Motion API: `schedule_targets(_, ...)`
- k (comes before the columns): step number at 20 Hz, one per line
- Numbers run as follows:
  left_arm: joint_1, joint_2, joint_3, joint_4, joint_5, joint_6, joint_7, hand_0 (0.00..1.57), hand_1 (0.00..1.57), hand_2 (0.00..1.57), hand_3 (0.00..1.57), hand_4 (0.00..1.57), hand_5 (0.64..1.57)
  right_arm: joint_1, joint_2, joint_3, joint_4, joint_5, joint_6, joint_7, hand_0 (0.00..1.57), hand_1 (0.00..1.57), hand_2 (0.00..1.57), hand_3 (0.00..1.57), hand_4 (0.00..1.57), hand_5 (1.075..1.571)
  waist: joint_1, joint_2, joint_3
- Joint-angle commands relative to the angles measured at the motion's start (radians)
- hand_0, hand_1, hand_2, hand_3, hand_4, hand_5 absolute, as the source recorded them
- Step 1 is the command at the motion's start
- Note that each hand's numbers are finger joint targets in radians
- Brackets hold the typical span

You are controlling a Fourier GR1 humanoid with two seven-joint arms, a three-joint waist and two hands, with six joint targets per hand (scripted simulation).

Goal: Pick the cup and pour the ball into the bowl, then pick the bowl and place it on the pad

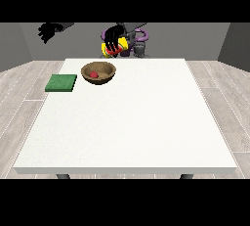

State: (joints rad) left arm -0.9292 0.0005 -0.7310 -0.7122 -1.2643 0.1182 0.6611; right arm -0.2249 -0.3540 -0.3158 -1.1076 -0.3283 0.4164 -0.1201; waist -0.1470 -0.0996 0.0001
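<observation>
Pouring looks done: ball [93, 75] sits red inside the bowl [108, 68], upper centre-left of the frame.
Cup: yellow cup [105, 49] with a red part showing, held up in the robot hand at the view's right [113, 39], upper centre, above and just behind the bowl.
Hand state, view's right: fingers hang curled down over the cup, grasping it.
Hand state, view's left: robot hand [48, 32] raised at upper left of the frame, off the table [146, 122], holding nothing; fingers look curled, though it is small.
Bowl: brown, upright on the table, apart from both hands.
Pad: green pad [61, 82] flat on the table, near the left edge, just left of the bowl, not touching it.
Step in hand (my read): get rid of the cup, then go for the bowl.
How to do it well: set the cup down clear of bowl and pad; take the bowl by the rim, keep it level so the ball stays in; lift before moving left; land it centred on the pad.
Risk: tilting the bowl mid-move rolls the ball out.
Counts: one cup, one ball, one bowl, one pad, two hands, one table.
</observation>
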Motion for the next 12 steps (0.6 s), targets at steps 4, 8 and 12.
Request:
schedule_targets(4, 0.147, 0.061, 0.111, -0.126, 0.096, 0.173, -0.093, 0.00, 0.00, 1.57, 1.17, 1.03, 1.563, 0.057, 0.006, -0.025, 0.018, 0.000, -0.030, -0.004, 0.00, 0.00, 0.00, 0.00, 0.71, 1.570, 0.108, 0.004, -0.0010)
schedule_targets(8, 0.240, 0.098, 0.273, -0.237, 0.296, 0.358, -0.220, 1.02, 1.02, 1.55, 1.22, 1.23, 1.563, 0.091, 0.012, -0.039, 0.011, -0.018, -0.011, -0.029, 0.00, 0.00, 0.00, 0.00, 0.71, 1.570, 0.130, 0.049, -0.0045)
schedule_targets(12, 0.250, 0.002, 0.443, -0.417, 0.589, 0.463, -0.292, 0.62, 0.62, 0.28, 0.00, 1.10, 1.571, 0.066, 0.028, -0.035, 0.023, -0.026, -0.023, -0.010, 0.00, 0.00, 0.00, 0.00, 0.71, 1.570, 0.156, 0.122, -0.0192)
